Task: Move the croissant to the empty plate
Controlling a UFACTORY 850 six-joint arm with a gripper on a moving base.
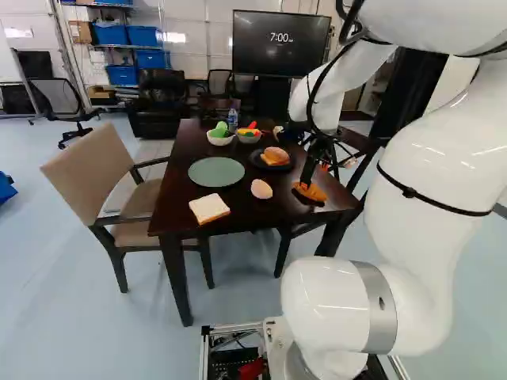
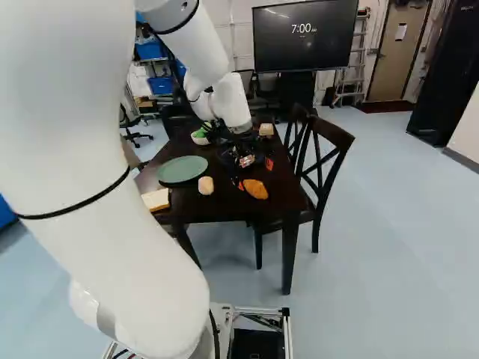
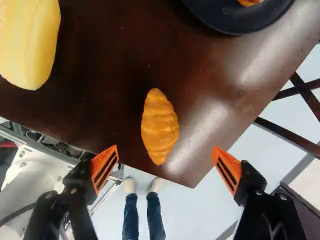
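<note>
In the right base view my gripper [image 2: 254, 173] hangs over the near right part of the table, just above the orange croissant [image 2: 256, 188]. The wrist view shows the gripper [image 3: 165, 152] open, its orange-padded fingers wide apart with nothing gripped. Ahead of the gap between them lies the croissant [image 3: 160, 126] on bare wood, near the table's corner. A green plate [image 1: 216, 172] with nothing on it sits left of the croissant in the left base view. The black plate [image 1: 260, 162] behind the croissant holds an orange-and-pink food item [image 1: 276, 156].
A bread roll [image 1: 261, 189] lies between green plate and croissant; a bread slice [image 1: 209, 207] is at the near edge. Two bowls [image 1: 220, 139] and a bottle [image 1: 232, 120] stand farther back. Chairs [image 2: 326, 164] flank the table. A person's legs [image 3: 144, 215] show beyond the near edge.
</note>
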